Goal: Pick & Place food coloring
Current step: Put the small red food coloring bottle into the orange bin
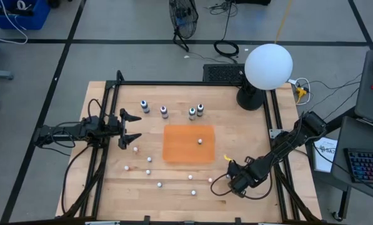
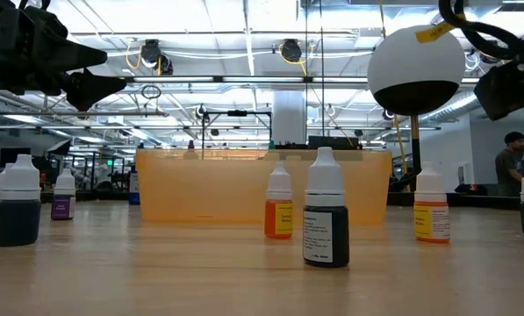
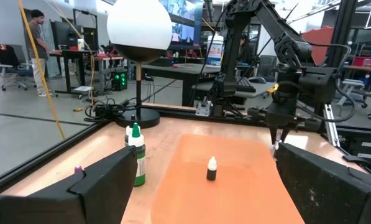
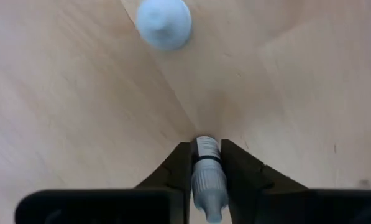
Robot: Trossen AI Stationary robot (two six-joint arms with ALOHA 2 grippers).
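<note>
Wooden bench (image 1: 174,187) boards lay nearest, strewn with small white-capped bottles seen from above as pale dots, and over its near right corner the right claw (image 4: 205,163) was pinching a tiny pale-capped food coloring bottle (image 4: 206,174) between its dark fingers, the bottle standing upright in line with the fingers. Another white cap (image 4: 163,22) sat close beside. Farther in lay the flat orange tray (image 1: 180,147) with one bottle (image 1: 199,141) on it, then four dark-bodied bottles (image 1: 163,111) in a row toward the far edge. At the left side, the left claw (image 1: 129,129) hovered spread wide. Judged risk: the slim bottle, caught lengthwise, might twist or slip free on lifting.
</note>
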